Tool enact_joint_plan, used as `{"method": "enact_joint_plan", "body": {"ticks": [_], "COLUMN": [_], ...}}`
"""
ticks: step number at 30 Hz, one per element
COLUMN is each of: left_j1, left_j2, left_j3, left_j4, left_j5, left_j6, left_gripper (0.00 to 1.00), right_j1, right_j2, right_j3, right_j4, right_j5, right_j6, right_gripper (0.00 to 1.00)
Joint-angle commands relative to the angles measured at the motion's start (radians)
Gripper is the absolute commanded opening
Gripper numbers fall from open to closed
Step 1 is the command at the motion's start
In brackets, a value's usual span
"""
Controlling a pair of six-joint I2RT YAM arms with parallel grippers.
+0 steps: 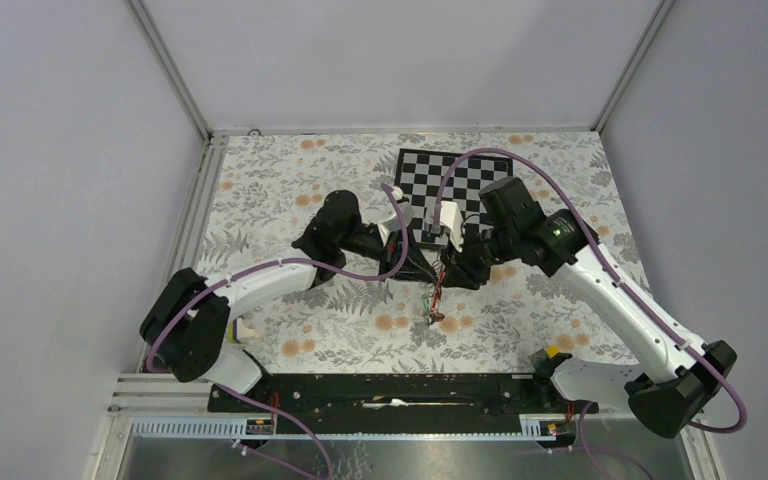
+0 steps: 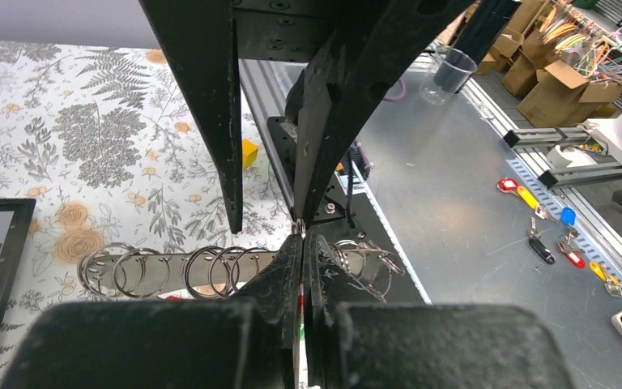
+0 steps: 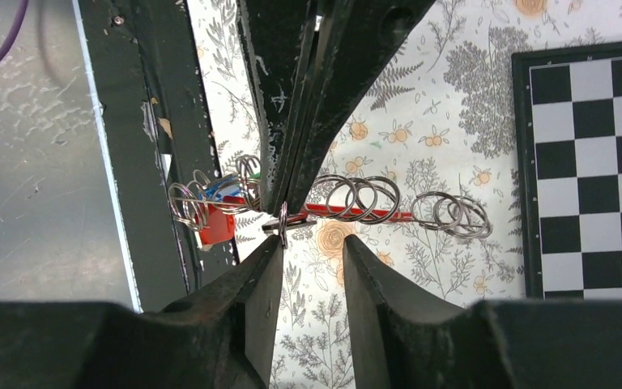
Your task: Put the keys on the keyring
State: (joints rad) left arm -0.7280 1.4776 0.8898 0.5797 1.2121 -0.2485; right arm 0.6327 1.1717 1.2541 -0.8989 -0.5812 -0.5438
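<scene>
Floral table point(image 1: 290, 200), checkerboard point(image 1: 430, 175) at the back. Off-table I see boxes point(image 2: 563, 85), contents unclear, a clear cup point(image 2: 451, 73) and bench tags point(image 2: 547, 219). Arms meet tip to tip mid-table and block my top view. Left gripper point(image 2: 302, 241) is clamped tight on a small ring point(image 3: 282, 223). Right gripper point(image 3: 312, 243) is part-open, holding nothing, ring beside one finger. Ring chain point(image 3: 356, 198) runs under the tips, with the keys point(image 3: 215, 228) at one end, red and blue tags showing.

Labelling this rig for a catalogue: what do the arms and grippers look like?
Both the left arm and right arm have white link shells and black joints, each trailed by a purple cable. The left gripper and right gripper are black with tapered fingers. A green light glows on the right arm.
</scene>
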Motion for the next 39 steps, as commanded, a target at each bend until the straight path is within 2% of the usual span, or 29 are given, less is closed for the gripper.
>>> {"method": "enact_joint_plan", "body": {"ticks": [1,9,18,24,28,31,37,39], "left_j1": [0.01,0.013,0.014,0.014,0.013,0.012,0.012,0.012], "left_j2": [-0.059,-0.056,-0.056,-0.049,-0.043,-0.04,-0.038,-0.039], "left_j3": [0.029,0.004,-0.008,-0.026,-0.032,-0.038,-0.046,-0.048], "left_j4": [0.116,0.222,0.267,0.374,0.401,0.405,0.403,0.394], "left_j5": [0.075,0.079,0.081,0.083,0.08,0.076,0.078,0.078], "left_j6": [-0.052,-0.126,-0.146,-0.207,-0.221,-0.219,-0.211,-0.204], "left_gripper": [0.0,0.0,0.0,0.0,0.0,0.0,0.0,0.0], "right_j1": [-0.013,-0.028,-0.03,-0.031,-0.031,-0.033,-0.031,-0.032], "right_j2": [-0.041,-0.048,-0.044,-0.039,-0.025,-0.01,0.003,-0.007], "right_j3": [-0.017,-0.046,-0.057,-0.068,-0.063,-0.052,-0.038,-0.035], "right_j4": [0.049,0.071,0.073,0.075,0.082,0.094,0.109,0.107], "right_j5": [-0.085,-0.164,-0.19,-0.206,-0.226,-0.237,-0.219,-0.204], "right_j6": [-0.032,-0.051,-0.059,-0.062,-0.048,-0.025,0.002,0.001], "right_gripper": [0.41,0.37,0.08,0.0,0.0,0.04,0.26,0.31]}}
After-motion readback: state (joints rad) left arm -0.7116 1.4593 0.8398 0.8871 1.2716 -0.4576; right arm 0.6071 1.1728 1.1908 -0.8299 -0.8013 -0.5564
